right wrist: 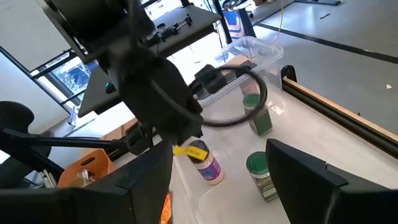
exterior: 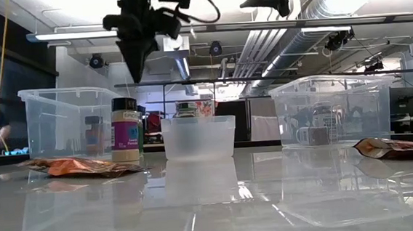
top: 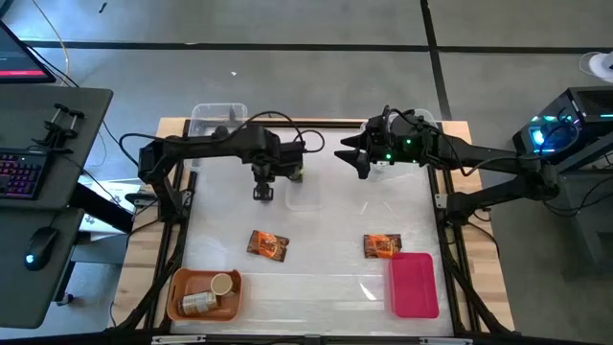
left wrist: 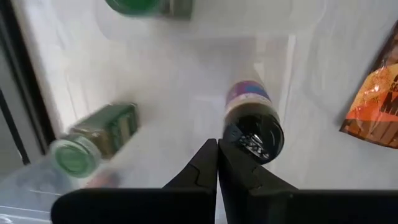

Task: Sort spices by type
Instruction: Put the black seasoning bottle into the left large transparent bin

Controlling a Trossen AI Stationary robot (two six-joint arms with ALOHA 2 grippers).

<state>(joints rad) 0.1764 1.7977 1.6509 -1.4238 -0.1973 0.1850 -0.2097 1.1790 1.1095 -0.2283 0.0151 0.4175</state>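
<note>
Your left gripper [left wrist: 217,163] pinched shut, empty, hovering just above dark-lidded jar [left wrist: 254,129] at table's 11 o'clock; likely lining up for pick. Right gripper [top: 356,156] at 1 o'clock, jaws wide, holding nothing, waiting. Foil packets [top: 267,245] lie near centre, unsorted.
</note>
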